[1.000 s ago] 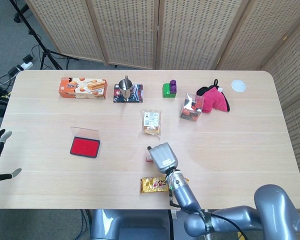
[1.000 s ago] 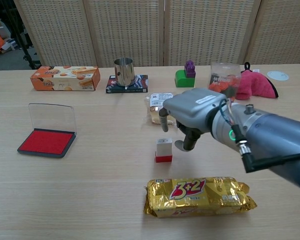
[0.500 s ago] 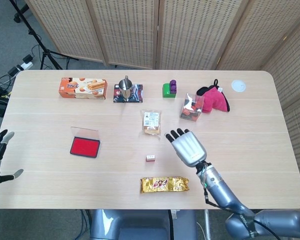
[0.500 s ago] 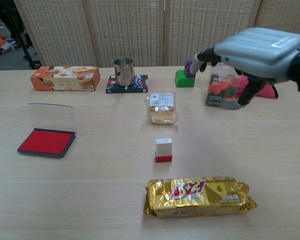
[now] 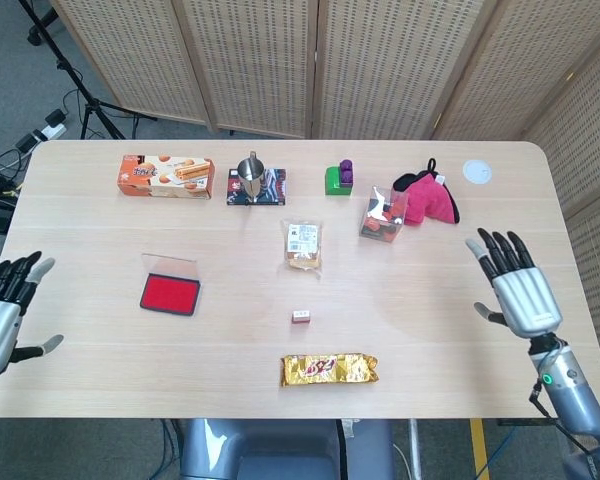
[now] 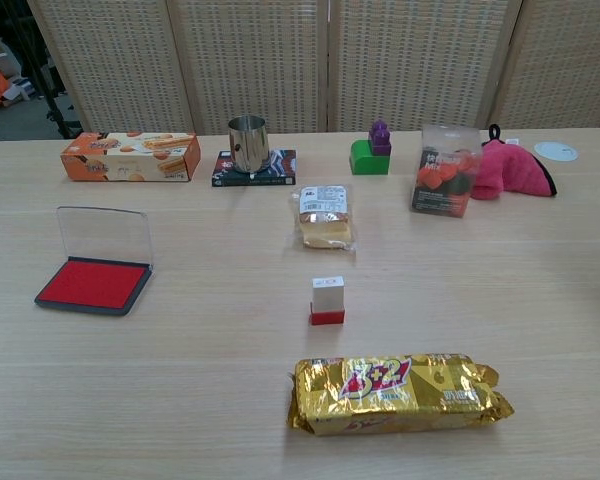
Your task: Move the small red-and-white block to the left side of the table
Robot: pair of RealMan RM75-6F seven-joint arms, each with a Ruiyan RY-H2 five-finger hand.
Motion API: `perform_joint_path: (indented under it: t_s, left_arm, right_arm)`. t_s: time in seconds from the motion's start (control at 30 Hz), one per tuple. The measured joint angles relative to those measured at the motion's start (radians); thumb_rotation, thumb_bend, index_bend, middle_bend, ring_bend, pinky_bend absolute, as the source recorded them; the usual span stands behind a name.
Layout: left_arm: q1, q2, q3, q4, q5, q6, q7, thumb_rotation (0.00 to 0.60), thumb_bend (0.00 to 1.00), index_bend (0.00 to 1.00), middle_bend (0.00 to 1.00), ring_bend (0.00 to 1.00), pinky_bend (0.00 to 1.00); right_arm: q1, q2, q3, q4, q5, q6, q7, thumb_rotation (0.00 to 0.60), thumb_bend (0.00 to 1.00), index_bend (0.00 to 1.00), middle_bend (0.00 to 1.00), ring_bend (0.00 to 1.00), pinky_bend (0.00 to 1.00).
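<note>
Nearest you, the gold snack pack (image 6: 398, 390) lay at the table's (image 5: 460, 330) front edge, and just behind it the small red-and-white block (image 6: 327, 300) stood upright on its red base near the table's middle, touched by nothing. Your left hand (image 5: 2, 318) hung at the left edge and your right hand (image 5: 520, 290) near the right edge, fingers (image 5: 501, 250) spread apart and holding nothing, both well apart from the block. Farther back sat the red stamp pad (image 6: 92, 283) and the wrapped pastry (image 6: 324, 215).
</note>
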Motion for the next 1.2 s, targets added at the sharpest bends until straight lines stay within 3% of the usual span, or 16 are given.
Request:
perform_joint_path:
  t_s: [0.13, 0.23, 0.43, 0.47, 0.5, 0.53, 0.63, 0.73, 0.83, 1.03, 1.2]
  left_arm:
    - [-0.050, 0.034, 0.001, -0.084, 0.022, -0.073, 0.023, 0.600, 0.03, 0.00, 0.00, 0.00, 0.00]
    - [-0.099, 0.046, -0.007, -0.137, 0.036, -0.130, 0.050, 0.600, 0.02, 0.00, 0.00, 0.00, 0.00]
    - [-0.187, 0.028, -0.043, -0.232, -0.018, -0.232, 0.196, 0.600, 0.01, 0.00, 0.02, 0.02, 0.01]
    - [-0.201, 0.019, -0.051, -0.242, -0.035, -0.243, 0.221, 0.600, 0.01, 0.00, 0.07, 0.06, 0.04]
    - [-0.220, 0.002, -0.064, -0.253, -0.061, -0.256, 0.254, 0.600, 0.01, 0.00, 0.20, 0.17, 0.12]
    - [-0.234, -0.014, -0.073, -0.259, -0.081, -0.265, 0.278, 0.600, 0.00, 0.00, 0.38, 0.34, 0.24]
    - [-0.279, -0.067, -0.101, -0.272, -0.146, -0.293, 0.342, 0.600, 0.00, 0.00, 0.73, 0.70, 0.58]
    - [-0.318, -0.121, -0.122, -0.270, -0.198, -0.312, 0.404, 0.600, 0.00, 0.00, 0.88, 0.86, 0.83]
    - [-0.361, -0.194, -0.141, -0.262, -0.270, -0.329, 0.467, 0.600, 0.01, 0.06, 0.96, 0.97, 0.99]
    - [-0.464, -0.373, -0.188, -0.228, -0.481, -0.331, 0.562, 0.600, 0.08, 0.24, 1.00, 1.00, 1.00]
    - [-0.553, -0.506, -0.218, -0.201, -0.659, -0.279, 0.701, 0.600, 0.14, 0.32, 1.00, 1.00, 1.00]
  right_arm:
    - [-0.111, 0.027, -0.009, -0.047, -0.022, 0.113, 0.129, 0.600, 0.00, 0.00, 0.00, 0.00, 0.00]
    - [-0.157, 0.067, -0.004, -0.107, -0.037, 0.160, 0.155, 0.600, 0.00, 0.00, 0.00, 0.00, 0.00]
    - [-0.184, 0.164, 0.026, -0.254, -0.044, 0.160, 0.195, 0.600, 0.00, 0.00, 0.00, 0.00, 0.00]
    - [-0.186, 0.173, 0.032, -0.262, -0.047, 0.154, 0.196, 0.600, 0.00, 0.00, 0.00, 0.00, 0.00]
    - [-0.188, 0.178, 0.037, -0.265, -0.051, 0.149, 0.195, 0.600, 0.00, 0.00, 0.00, 0.00, 0.00]
    - [-0.190, 0.180, 0.040, -0.263, -0.055, 0.144, 0.191, 0.600, 0.00, 0.00, 0.00, 0.00, 0.00]
    - [-0.193, 0.182, 0.046, -0.255, -0.059, 0.129, 0.185, 0.600, 0.00, 0.00, 0.00, 0.00, 0.00]
    - [-0.195, 0.185, 0.054, -0.251, -0.059, 0.114, 0.196, 0.600, 0.00, 0.00, 0.00, 0.00, 0.00]
    - [-0.199, 0.187, 0.064, -0.244, -0.060, 0.101, 0.208, 0.600, 0.00, 0.00, 0.00, 0.00, 0.00]
    - [-0.207, 0.194, 0.081, -0.246, -0.067, 0.073, 0.231, 0.600, 0.00, 0.00, 0.00, 0.00, 0.00]
    - [-0.215, 0.199, 0.095, -0.249, -0.071, 0.061, 0.237, 0.600, 0.00, 0.00, 0.00, 0.00, 0.00]
